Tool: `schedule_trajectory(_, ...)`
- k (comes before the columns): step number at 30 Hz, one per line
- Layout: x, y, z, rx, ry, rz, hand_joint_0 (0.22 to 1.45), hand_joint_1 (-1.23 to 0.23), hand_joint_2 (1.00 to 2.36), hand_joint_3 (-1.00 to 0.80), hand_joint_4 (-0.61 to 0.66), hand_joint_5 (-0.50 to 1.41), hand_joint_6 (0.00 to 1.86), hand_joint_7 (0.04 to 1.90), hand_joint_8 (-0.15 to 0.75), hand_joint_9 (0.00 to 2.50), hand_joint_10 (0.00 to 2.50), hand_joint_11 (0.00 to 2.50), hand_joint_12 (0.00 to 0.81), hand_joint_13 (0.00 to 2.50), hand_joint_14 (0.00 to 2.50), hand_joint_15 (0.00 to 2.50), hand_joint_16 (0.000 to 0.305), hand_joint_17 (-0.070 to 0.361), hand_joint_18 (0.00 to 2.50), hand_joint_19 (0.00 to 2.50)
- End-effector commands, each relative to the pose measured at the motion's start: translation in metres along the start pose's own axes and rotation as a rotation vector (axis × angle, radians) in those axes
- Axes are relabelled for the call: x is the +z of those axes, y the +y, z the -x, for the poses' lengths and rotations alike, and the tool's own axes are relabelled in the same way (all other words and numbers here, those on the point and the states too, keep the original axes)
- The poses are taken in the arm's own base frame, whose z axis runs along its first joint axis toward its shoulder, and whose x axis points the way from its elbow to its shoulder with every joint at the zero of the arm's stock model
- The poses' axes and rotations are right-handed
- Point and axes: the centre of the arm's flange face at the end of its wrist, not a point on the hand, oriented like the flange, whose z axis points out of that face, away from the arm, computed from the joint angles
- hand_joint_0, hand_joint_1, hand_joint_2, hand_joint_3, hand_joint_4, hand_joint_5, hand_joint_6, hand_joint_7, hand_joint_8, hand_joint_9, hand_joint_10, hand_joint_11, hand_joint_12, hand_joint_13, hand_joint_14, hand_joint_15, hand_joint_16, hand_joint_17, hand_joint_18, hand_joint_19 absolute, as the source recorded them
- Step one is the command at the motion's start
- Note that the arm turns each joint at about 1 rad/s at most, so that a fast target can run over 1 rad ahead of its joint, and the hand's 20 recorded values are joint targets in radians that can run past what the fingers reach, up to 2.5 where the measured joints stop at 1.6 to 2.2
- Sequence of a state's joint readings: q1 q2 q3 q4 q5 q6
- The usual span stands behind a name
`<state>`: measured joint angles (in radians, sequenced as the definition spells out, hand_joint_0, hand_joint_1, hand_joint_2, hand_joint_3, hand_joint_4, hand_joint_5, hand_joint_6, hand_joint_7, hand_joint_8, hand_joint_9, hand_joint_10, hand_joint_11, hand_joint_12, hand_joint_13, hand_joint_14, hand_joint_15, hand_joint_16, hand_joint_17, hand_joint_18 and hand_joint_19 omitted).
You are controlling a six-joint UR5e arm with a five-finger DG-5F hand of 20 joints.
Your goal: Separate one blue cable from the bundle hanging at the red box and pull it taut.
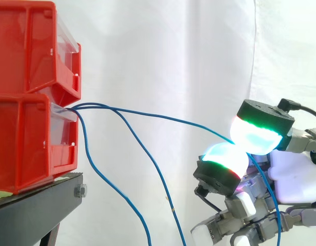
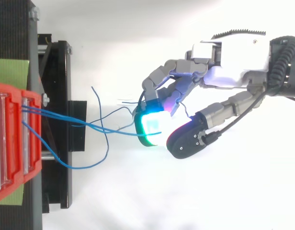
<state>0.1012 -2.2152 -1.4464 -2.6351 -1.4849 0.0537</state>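
1. Between two glowing fingers (image 1: pixel 256 134), right of the boxes, we see one blue cable (image 1: pixel 168 119) pinched where the pads meet.
2. From that pinch the cable runs left in a shallow arc, not quite straight, to the front of the lower red box (image 1: pixel 24 138); its free end drops past the hand (image 2: pixel 233 62).
3. We see the hand reaching in from the right, with its other fingers curled below the grip in the side view.
4. Two loose cables (image 1: pixel 163 185) leave the same box and hang down, apart from the held one.
5. An upper red box (image 1: pixel 30 46) sits stacked on the lower one, both on a black stand (image 1: pixel 35 205).
6. Behind everything we see a white curtain (image 1: pixel 173 51).
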Motion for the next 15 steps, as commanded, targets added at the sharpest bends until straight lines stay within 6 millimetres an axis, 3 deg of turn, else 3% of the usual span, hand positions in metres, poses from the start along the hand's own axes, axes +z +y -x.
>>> schedule_trajectory(1,-0.0001,0.0000,0.0000,0.000,0.000,0.000,0.66,-0.80,1.01,0.03,0.00,-0.10,0.92,1.26,0.403,0.97,0.01,0.72,0.405,0.57,0.01,0.32,0.058,0.131,0.63,0.49)
schedule_trajectory(15,0.0005,0.0008,-0.0001,0.000,0.000,0.003,0.66,-0.80,1.00,0.04,0.00,-0.10,0.92,1.26,0.405,0.97,0.01,0.72,0.404,0.57,0.01,0.31,0.058,0.131,0.64,0.49)
